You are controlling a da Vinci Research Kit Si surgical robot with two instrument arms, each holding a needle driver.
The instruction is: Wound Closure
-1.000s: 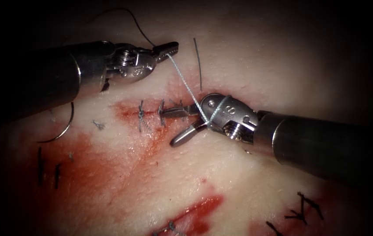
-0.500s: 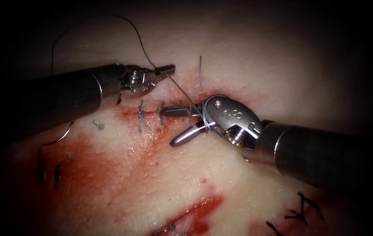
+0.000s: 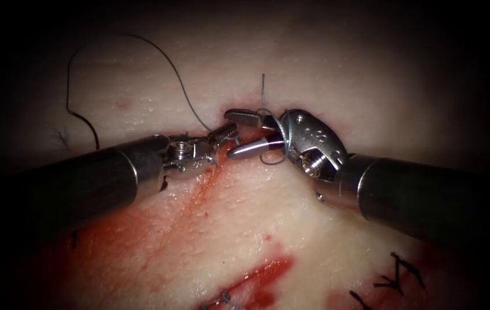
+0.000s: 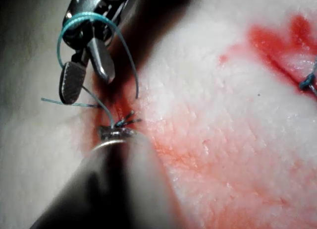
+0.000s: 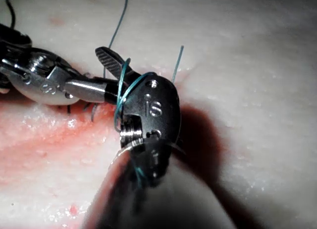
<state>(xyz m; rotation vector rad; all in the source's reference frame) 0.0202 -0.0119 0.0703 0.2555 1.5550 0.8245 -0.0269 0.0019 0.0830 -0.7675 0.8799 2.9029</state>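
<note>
My left tool [image 3: 226,132] reaches in from the left, its jaws shut on the thread [image 3: 170,63] right at the cut [image 3: 213,163]. The thread arcs away in a long dark curve over the far tissue [image 3: 371,86]. My right tool [image 3: 243,133] stands just right of the left tool with its jaws open and nothing between them. A loop of thread [image 3: 286,135] is wound around the base of the right jaws, as a teal ring [image 5: 121,85], [image 4: 84,18]. A short thread end [image 3: 262,89] stands up behind them. Neither tool holds the needle.
Red fluid [image 3: 158,241] spreads over the tissue in front of the cut. A second cut [image 3: 259,278] with a stitch lies at the near edge. Dark stitches [image 3: 397,275] sit at the near right. Both shafts cross the scene low over the tissue.
My left tool moved down and right to the cut with the thread, which went slack; its shaft now covers part of the needle lying at left. The right tool moved up, keeping the loop.
</note>
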